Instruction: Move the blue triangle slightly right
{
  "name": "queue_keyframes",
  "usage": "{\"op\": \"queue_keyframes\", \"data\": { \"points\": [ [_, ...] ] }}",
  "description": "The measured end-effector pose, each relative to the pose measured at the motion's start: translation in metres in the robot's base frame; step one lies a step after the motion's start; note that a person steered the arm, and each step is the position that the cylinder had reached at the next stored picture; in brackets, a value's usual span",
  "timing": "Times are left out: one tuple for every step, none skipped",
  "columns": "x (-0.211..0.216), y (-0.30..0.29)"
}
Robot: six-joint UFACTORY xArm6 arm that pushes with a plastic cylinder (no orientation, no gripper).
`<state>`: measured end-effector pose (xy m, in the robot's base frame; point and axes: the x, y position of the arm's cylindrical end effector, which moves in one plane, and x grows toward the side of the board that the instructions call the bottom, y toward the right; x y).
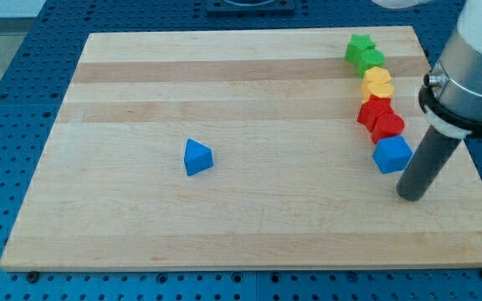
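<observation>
The blue triangle lies alone on the wooden board, a little left of the middle. My tip rests on the board at the view's right, far to the right of the triangle. It stands just right of and below a blue cube-like block, close to it.
A column of blocks runs down the board's right side: a green star, a green block, two yellow blocks, a red star, a red block and the blue block at its lower end.
</observation>
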<state>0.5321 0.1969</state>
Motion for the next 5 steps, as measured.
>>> {"op": "queue_keyframes", "data": {
  "points": [
    [-0.01, -0.003],
    [-0.018, -0.01],
    [-0.027, -0.026],
    [-0.023, -0.033],
    [0.011, -0.042]
  ]
}}
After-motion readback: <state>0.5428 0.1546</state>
